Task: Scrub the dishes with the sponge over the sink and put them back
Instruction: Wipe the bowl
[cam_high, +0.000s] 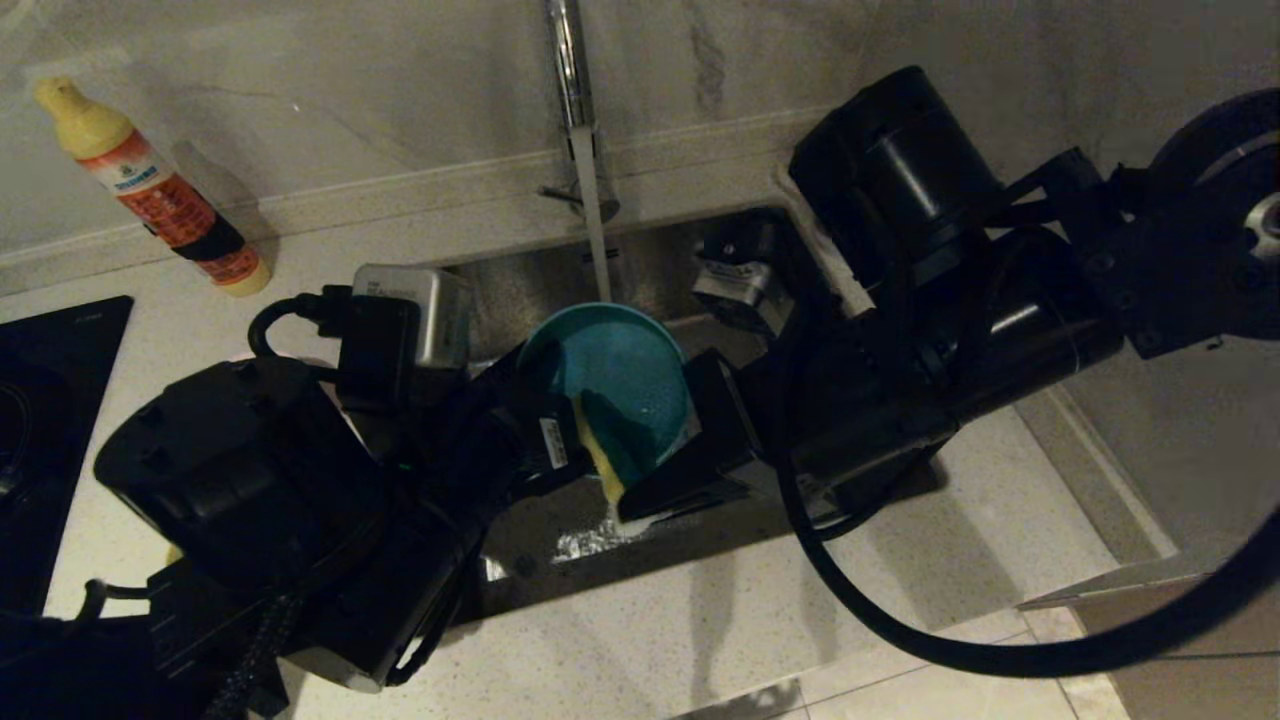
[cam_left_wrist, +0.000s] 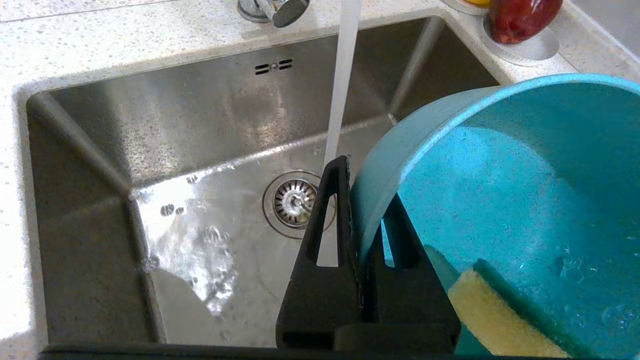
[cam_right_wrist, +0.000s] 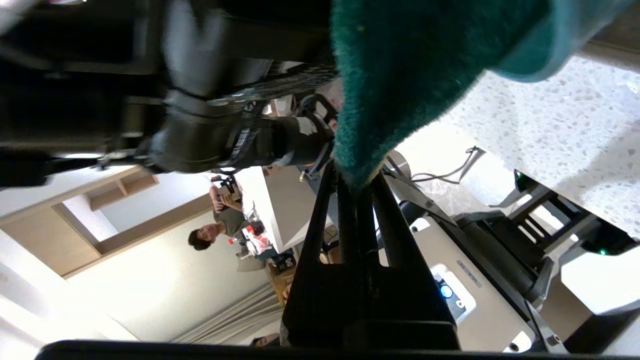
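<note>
- We see the light blue bowl (cam_high: 625, 385) held up over the sink (cam_high: 530, 290), tipped on its side so its hollow faces us.
- The left gripper (cam_left_wrist: 361, 200) holds the bowl. Its two fingers (cam_left_wrist: 330, 220) pinch the bowl's rim, one finger outside the wall and one inside.
- The sponge (cam_high: 598, 450) sits inside the bowl, against the low part of its wall. Its yellow side faces out and its green side touches the bowl.
- The right gripper (cam_right_wrist: 356, 187) holds the sponge. Its fingers are pressed tight on the sponge's edge, and the green side (cam_right_wrist: 395, 75) sticks out past the tips.
- Water (cam_left_wrist: 340, 95) runs down from the tap (cam_high: 572, 90) behind the bowl. In the left wrist view it falls just beside the bowl's rim and lands near the drain (cam_left_wrist: 295, 202) in the middle of the sink.
- The sink floor is wet and shiny beside the drain.
- A bottle (cam_high: 150, 185) with a yellow cap stands on the counter (cam_high: 700, 640), well apart from the sink, on the robot's left.
- The black stove top (cam_high: 50, 420) is also to the sink's left, nearer us than the bottle.
- A white dish (cam_left_wrist: 530, 47) with a red fruit (cam_left_wrist: 520, 15) rests on the counter at the sink's far corner.
</note>
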